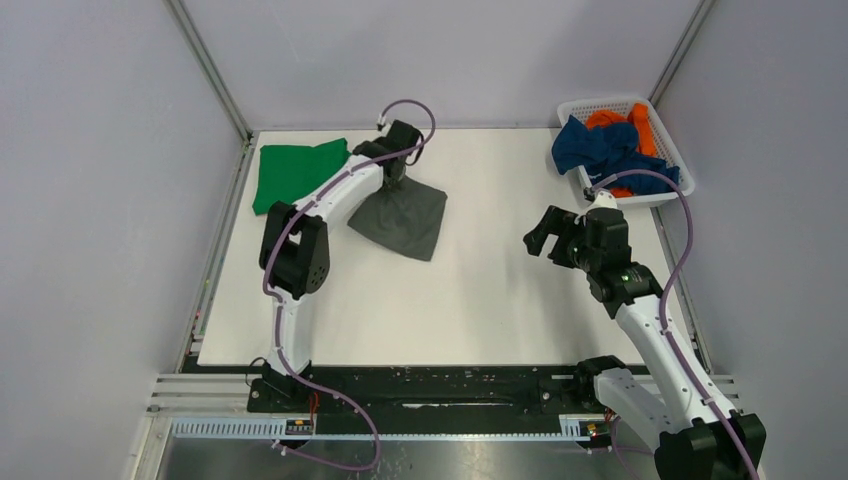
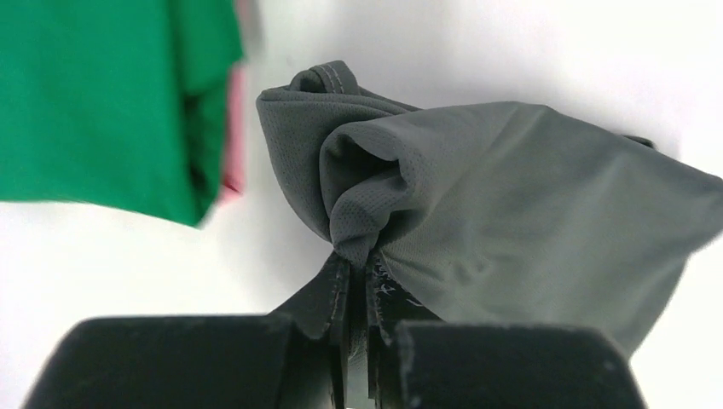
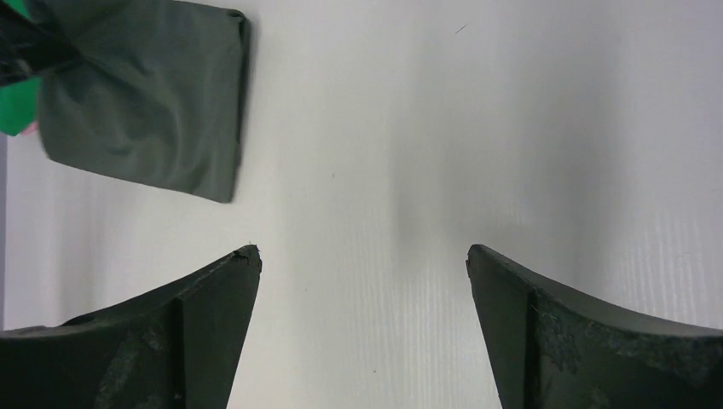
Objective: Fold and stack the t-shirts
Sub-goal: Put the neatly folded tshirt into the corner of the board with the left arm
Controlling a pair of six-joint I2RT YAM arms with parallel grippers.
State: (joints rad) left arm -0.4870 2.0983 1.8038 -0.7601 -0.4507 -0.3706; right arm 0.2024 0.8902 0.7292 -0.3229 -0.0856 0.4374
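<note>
A folded dark grey t-shirt [image 1: 405, 220] lies left of the table's middle. My left gripper [image 1: 393, 178] is shut on its far corner and lifts that corner; in the left wrist view the cloth [image 2: 511, 196] bunches between the closed fingers [image 2: 337, 298]. A folded bright green t-shirt [image 1: 293, 170] lies at the far left, with a pink one [image 2: 233, 136] showing under its edge. Navy blue [image 1: 600, 148] and orange [image 1: 645, 125] t-shirts lie crumpled in the basket. My right gripper [image 1: 540, 232] is open and empty over bare table; the grey t-shirt [image 3: 153, 94] shows far left in its view.
The white lattice basket [image 1: 672, 150] stands at the far right corner. Metal frame posts and grey walls close in the table on the left, right and back. The white table top [image 1: 480, 290] stretches between the two arms.
</note>
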